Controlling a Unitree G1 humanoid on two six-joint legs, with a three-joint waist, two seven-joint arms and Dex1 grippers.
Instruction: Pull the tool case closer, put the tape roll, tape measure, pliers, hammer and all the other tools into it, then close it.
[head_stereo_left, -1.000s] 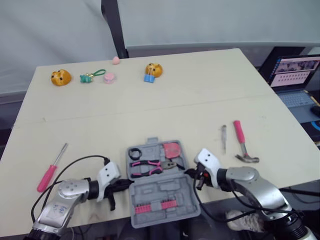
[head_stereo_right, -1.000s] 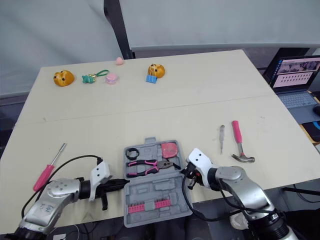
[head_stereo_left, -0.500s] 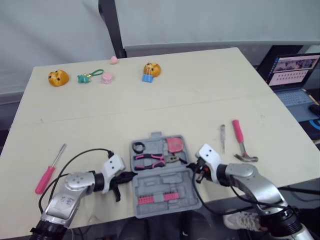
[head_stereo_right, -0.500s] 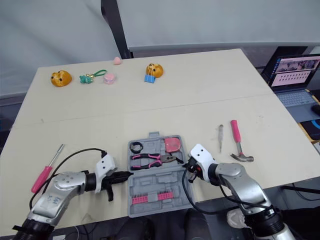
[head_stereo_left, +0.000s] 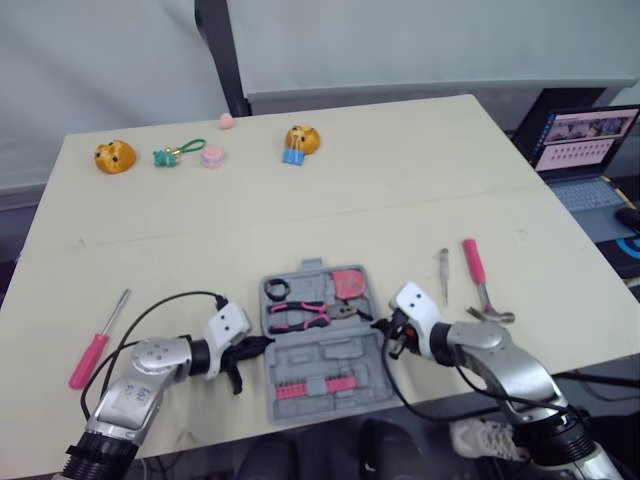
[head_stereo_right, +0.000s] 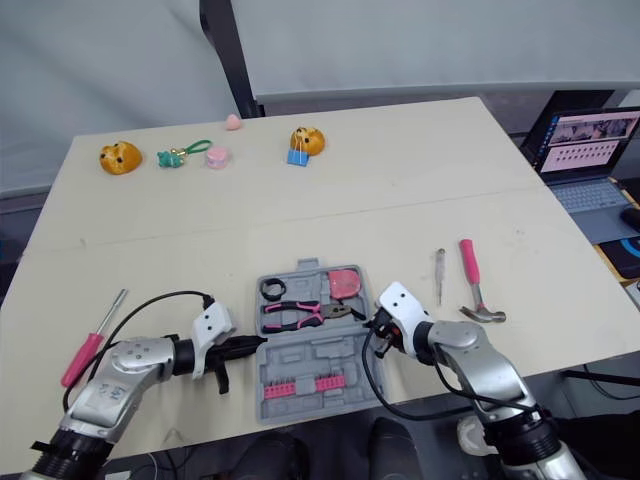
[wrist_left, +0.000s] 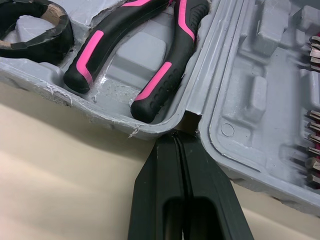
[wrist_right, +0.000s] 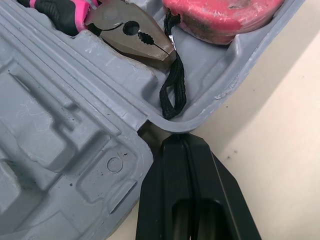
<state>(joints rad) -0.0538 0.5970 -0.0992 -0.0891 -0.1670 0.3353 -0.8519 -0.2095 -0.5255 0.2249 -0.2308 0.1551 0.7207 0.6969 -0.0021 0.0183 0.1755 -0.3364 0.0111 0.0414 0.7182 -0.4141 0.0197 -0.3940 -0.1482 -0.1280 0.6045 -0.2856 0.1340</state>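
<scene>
The grey tool case lies open near the table's front edge. Its far half holds a black tape roll, pink-and-black pliers and a pink tape measure; its near half holds a strip of pink bits. My left gripper is shut, its tip at the case's left hinge notch. At the right hinge notch sits my right gripper, also shut. A pink-handled hammer and a small metal tool lie right of the case. A pink screwdriver lies far left.
Small toys line the far edge: an orange figure, a green keychain, a pink piece and an orange figure on a blue clip. A laptop stands beyond the table's right edge.
The case has slid a little away from the front edge and turned square to it. Both grippers moved with it, staying at its two sides.
</scene>
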